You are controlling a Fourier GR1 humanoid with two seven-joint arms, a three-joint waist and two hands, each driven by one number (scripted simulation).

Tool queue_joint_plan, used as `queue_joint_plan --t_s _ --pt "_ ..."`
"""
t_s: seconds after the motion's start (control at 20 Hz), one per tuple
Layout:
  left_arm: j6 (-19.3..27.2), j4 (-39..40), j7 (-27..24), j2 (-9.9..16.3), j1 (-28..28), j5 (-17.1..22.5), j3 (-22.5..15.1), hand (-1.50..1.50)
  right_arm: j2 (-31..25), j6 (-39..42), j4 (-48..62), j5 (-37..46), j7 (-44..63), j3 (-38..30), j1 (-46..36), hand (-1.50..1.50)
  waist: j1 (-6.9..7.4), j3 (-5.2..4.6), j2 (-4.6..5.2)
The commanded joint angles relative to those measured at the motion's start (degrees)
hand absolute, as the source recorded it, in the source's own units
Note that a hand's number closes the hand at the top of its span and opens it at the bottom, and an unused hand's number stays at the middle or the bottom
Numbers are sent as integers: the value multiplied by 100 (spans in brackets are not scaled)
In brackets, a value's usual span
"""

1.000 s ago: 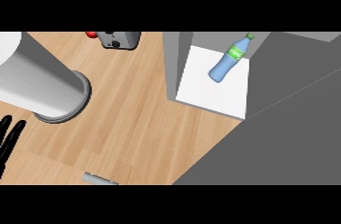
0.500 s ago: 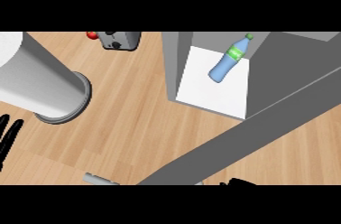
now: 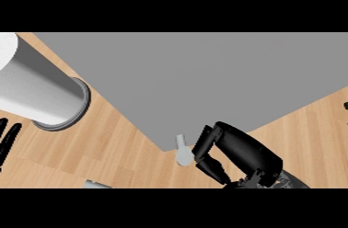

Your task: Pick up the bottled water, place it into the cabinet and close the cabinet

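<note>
The grey cabinet door point(image 3: 204, 75) spreads across most of the head view and hides the cabinet's inside, so the bottled water cannot be seen. A pale handle point(image 3: 182, 151) sticks out at the door's lower corner. My right hand point(image 3: 234, 151) comes in from the lower right. Its relaxed fingers point(image 3: 206, 149) rest against the door's edge right beside the handle and are not wrapped round it. At the far left edge my left hand point(image 3: 7, 137) rests with straight fingers, holding nothing.
A tall white cylinder point(image 3: 31, 84) on a grey round base stands at the left on the wooden counter point(image 3: 115, 149). A small grey object point(image 3: 95, 185) lies at the lower edge. A dark speck point(image 3: 345, 105) shows at the right edge.
The cabinet door has swung leftward over the opening, covering the bottle and the shelf. My right hand has risen into view at the door's lower corner. The left hand stayed put.
</note>
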Motion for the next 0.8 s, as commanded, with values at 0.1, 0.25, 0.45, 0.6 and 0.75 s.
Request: queue_joint_plan --t_s 0.1,0.25,0.45,0.6,0.75 --pt "-50 73 -63 -44 54 -15 39 -150 420 -1283 1279 263 300 -633 -1463 150 -89 26 -45" --pt "-88 81 -12 -44 62 73 44 -150 427 -1873 2023 288 289 -760 -2150 150 -153 41 -42" --pt "-181 77 -10 -37 36 92 54 -150 431 -2529 2810 31 197 -1236 -2944 -150 -177 51 -10" --pt "-210 119 -98 -96 91 -13 37 -150 433 -2918 3071 -265 217 -1313 -3136 -150 -167 52 -18" --pt "-217 79 -73 -53 204 48 100 -150 433 -3150 3254 -323 275 -1264 -3324 -150 -123 58 -38"
